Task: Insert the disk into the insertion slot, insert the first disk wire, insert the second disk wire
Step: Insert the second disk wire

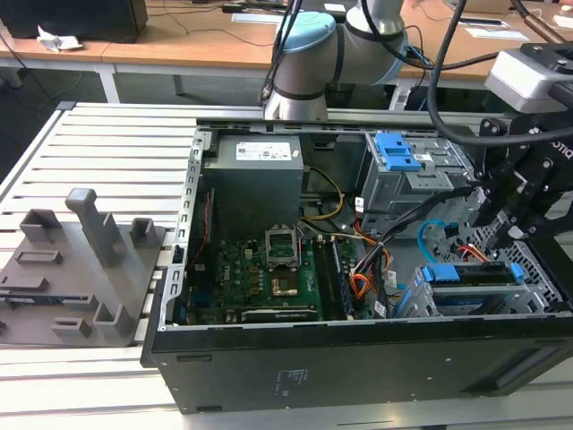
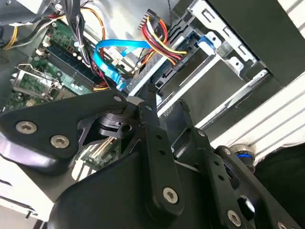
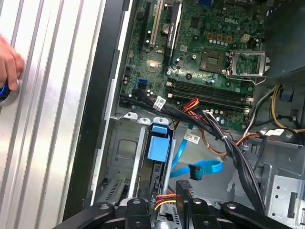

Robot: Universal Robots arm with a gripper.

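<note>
1. The disk [image 1: 473,276], a flat silver drive framed by a bright blue plastic carrier, already sits in the insertion slot [image 1: 537,269], the grey perforated sheet-metal bay at the exterior view's right end of the open black computer case [image 1: 358,358]. Its blue carrier end [image 3: 158,143] faces the motherboard.
2. The hand [image 1: 501,210], a black linkage gripper, hangs just above the disk's rear edge. Its fingers [image 3: 185,193] appear part open near a black power connector with red, yellow and black wires [image 3: 164,199], not yet gripped; the gap between the fingers is partly hidden, so this is a judgement.
3. A light blue flat data cable [image 3: 200,168] with a dark plug lies loose beside the bay, apparently not yet plugged into the disk.
4. A person's hand [image 3: 9,64] rests on a button on the ribbed aluminium worktop [image 3: 47,95] outside the case.
5. Risks, as I judge them:
   - The connector could meet the disk's port tilted, since the wire bundle [image 2: 159,40] pulls sideways on it; that could jam or bend the contacts.
   - A narrow pinch on a small plug may let it rotate or slip under pushing force.
   - The loose blue cable lies near the path and could get trapped.
   - Pushing hard may shift the disk inside its slot.
</note>
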